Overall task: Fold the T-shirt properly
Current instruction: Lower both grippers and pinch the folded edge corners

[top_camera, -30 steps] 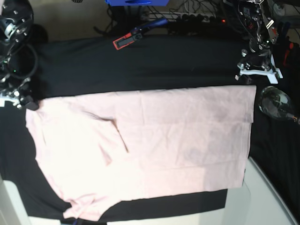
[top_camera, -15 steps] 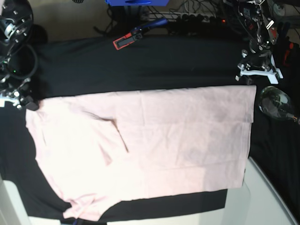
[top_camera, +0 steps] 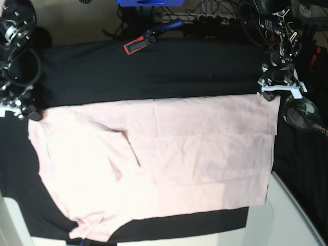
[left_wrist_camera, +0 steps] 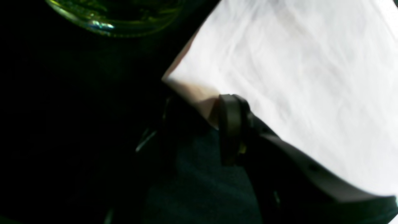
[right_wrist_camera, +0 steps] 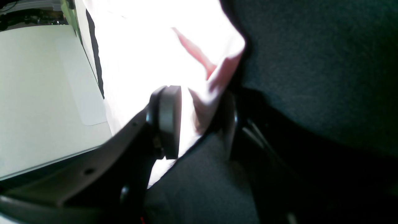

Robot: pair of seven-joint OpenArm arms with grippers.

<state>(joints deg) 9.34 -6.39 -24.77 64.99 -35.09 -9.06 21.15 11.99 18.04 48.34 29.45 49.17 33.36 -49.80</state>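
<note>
Both corners of the T-shirt (top_camera: pixel 164 159) sit between parted jaws, ungrasped: left end effector (left_wrist_camera: pixel 199 124), right end effector (right_wrist_camera: pixel 199 121). Clench both fully before lifting together.

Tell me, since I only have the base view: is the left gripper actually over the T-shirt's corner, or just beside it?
Observer: In the left wrist view, the left gripper straddles the corner of the T-shirt; the tip of the cloth lies in the gap between its fingers.
Operator: Closed on it?
Observer: No, the jaws stand well apart there, wider than flat cloth.
Operator: And the right gripper at the other end?
Observer: In the right wrist view, a raised pink fold sits between the jaws of the right gripper, above the black table cloth. It is not pinched.
</note>
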